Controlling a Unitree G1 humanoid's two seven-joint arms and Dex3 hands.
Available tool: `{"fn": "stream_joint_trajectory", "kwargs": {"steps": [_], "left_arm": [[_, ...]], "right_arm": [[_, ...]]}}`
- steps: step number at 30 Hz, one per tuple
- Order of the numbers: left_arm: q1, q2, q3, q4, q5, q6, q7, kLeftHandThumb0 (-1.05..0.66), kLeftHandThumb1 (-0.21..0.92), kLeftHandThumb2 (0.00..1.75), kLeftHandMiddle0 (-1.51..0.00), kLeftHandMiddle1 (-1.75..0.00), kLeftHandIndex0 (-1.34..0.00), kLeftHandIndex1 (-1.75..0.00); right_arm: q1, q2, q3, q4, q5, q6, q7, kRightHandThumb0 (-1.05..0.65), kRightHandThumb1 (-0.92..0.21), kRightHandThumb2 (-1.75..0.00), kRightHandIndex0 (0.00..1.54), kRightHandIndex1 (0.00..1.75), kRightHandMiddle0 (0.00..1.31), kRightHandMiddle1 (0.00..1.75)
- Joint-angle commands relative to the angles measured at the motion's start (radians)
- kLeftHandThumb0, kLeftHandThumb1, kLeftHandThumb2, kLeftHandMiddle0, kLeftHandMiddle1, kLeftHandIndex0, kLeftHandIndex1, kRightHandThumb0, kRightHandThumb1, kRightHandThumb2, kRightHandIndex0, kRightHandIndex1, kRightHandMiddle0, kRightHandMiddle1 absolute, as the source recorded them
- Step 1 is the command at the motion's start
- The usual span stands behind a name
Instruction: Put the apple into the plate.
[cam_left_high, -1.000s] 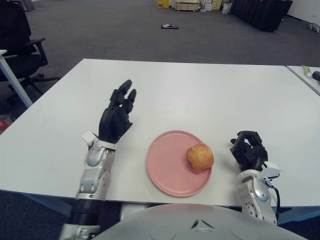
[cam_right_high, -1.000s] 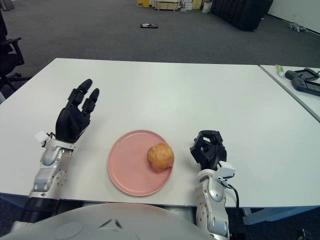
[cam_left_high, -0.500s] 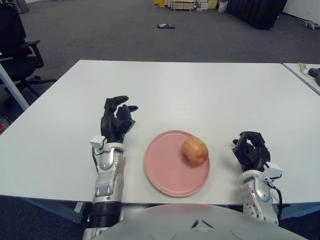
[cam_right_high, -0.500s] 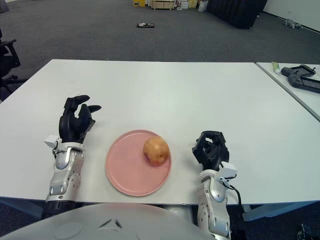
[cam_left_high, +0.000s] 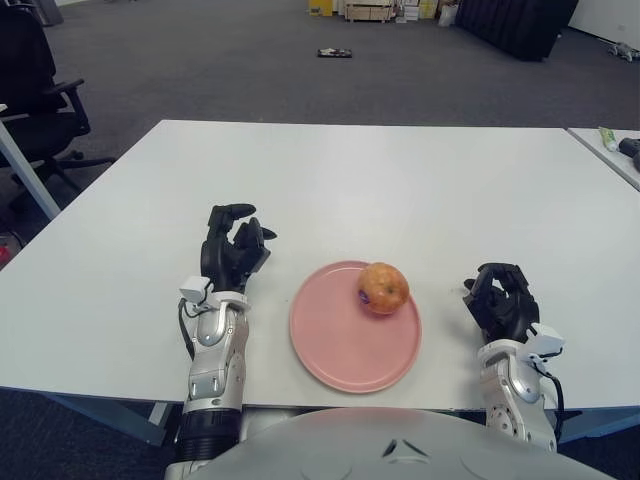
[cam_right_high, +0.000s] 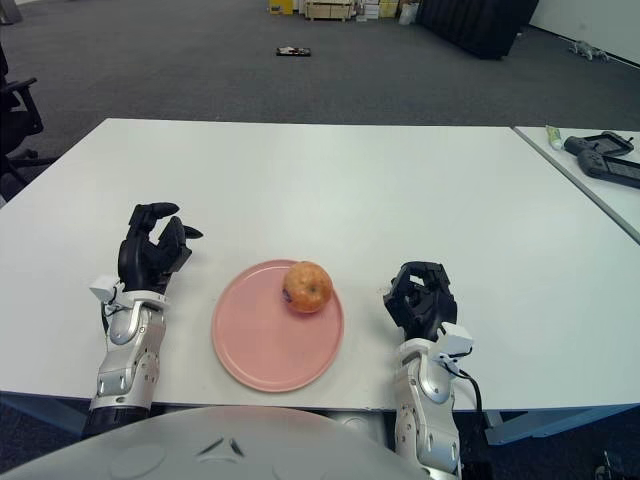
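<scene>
A red and yellow apple lies on the far right part of a pink plate near the table's front edge. My left hand shows to the left of the plate, fingers curled and holding nothing. On the plate's right side my right hand shows with its fingers curled, also holding nothing. Neither hand touches the apple or the plate.
The white table stretches far behind the plate. A second table with a dark device stands at the right. An office chair is off to the far left, and boxes lie on the floor beyond.
My left hand came down from an open, raised pose and curled its fingers beside the plate. The apple rolled on the plate toward the far edge. The right hand stayed put.
</scene>
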Motion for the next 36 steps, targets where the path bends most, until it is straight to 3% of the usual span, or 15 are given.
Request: {"fn": "stream_joint_trajectory", "kwargs": {"steps": [1, 19, 36], "left_arm": [[0.006, 0.006, 0.004, 0.016, 0.015, 0.011, -0.009, -0.38, 0.71, 0.82, -0.73, -1.75, -0.32, -1.75], [0.013, 0.021, 0.004, 0.116, 0.052, -0.044, -0.069, -0.38, 0.72, 0.8, -0.77, -1.75, -0.31, -1.75], [0.013, 0.024, 0.003, 0.191, 0.082, -0.047, -0.083, -0.38, 0.69, 0.84, -0.75, -1.75, -0.33, -1.75]], "right_arm": [[-0.023, 0.033, -0.001, -0.003, 0.013, 0.018, -0.006, -0.4, -0.61, -0.96, 0.77, 1.75, 0.39, 1.75], [-0.028, 0.023, 0.003, -0.005, 0.009, 0.015, 0.007, -0.4, -0.61, -0.95, 0.76, 1.75, 0.39, 1.75], [-0.029, 0.023, 0.008, -0.014, 0.011, 0.017, 0.016, -0.4, -0.59, -0.97, 0.79, 1.75, 0.4, 1.75]]}}
